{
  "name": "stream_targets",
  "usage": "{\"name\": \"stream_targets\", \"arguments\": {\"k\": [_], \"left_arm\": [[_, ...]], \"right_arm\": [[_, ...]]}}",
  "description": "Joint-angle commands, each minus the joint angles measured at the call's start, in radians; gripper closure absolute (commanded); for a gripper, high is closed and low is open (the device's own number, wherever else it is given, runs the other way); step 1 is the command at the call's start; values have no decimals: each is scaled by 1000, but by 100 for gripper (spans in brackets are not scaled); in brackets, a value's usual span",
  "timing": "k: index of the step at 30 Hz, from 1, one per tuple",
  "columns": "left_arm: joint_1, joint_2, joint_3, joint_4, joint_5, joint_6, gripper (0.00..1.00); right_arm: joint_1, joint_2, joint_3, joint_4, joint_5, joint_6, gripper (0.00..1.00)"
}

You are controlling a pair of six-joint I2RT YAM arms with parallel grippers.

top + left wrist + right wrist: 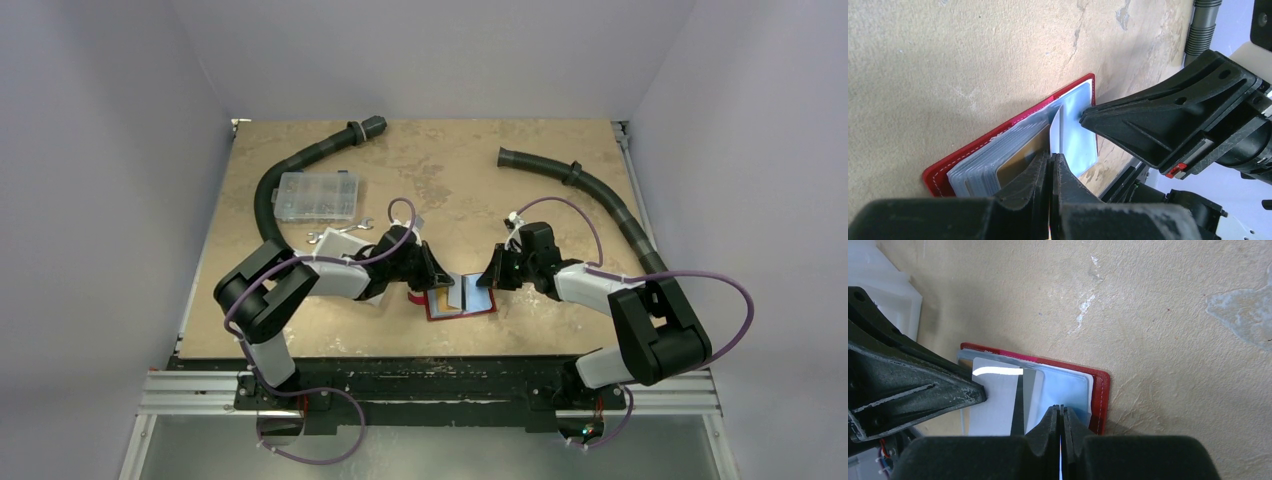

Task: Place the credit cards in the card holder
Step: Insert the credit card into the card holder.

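The open red leather-like folding card holder [936, 180] lies on the tan table [948, 60]. Over its middle the left gripper [1050, 158] pinches a thin white card [1055, 131] upright. The black right gripper [1087, 118] touches its pale blue leaf [1076, 142].

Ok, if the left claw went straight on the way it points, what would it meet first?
Probably the white sheet standing up in the open red wallet, right at the left claw tips. Just past it is the right claw. Depth is unclear here, so treat that as a guess.
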Motion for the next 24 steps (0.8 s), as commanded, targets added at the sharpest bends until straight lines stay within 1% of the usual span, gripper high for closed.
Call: {"name": "stream_targets", "arguments": {"k": [1,6,11,13,17,18,19,22,24], "left_arm": [[-28,-14,-33,104,-73,-43,100],[-54,-3,-49,145,-86,-93,100],[-80,-22,-75,169,-168,-113,100],[-89,-15,-73,165,-172,-108,100],[-89,-36,-53,68,-135,-20,100],[-89,-37,-40,38,-120,2,97],[-89,-38,-25,10,-109,21,95],[-89,-43,-25,-13,-91,33,91],[-87,-43,-28,-18,-85,46,91]], "right_arm": [[-6,9,-5,-3,5,-17,95],[-6,9,-5,-2,3,-17,95],[-6,6,-10,1,0,-14,95],[-6,5,-10,0,-1,-14,95],[-6,-3,4,-18,-3,-18,95],[-6,-10,13,-31,1,-22,94],[-6,-20,22,-48,9,-25,93],[-6,-62,44,-104,48,-35,75],[-6,-89,51,-136,71,-32,67]]}}
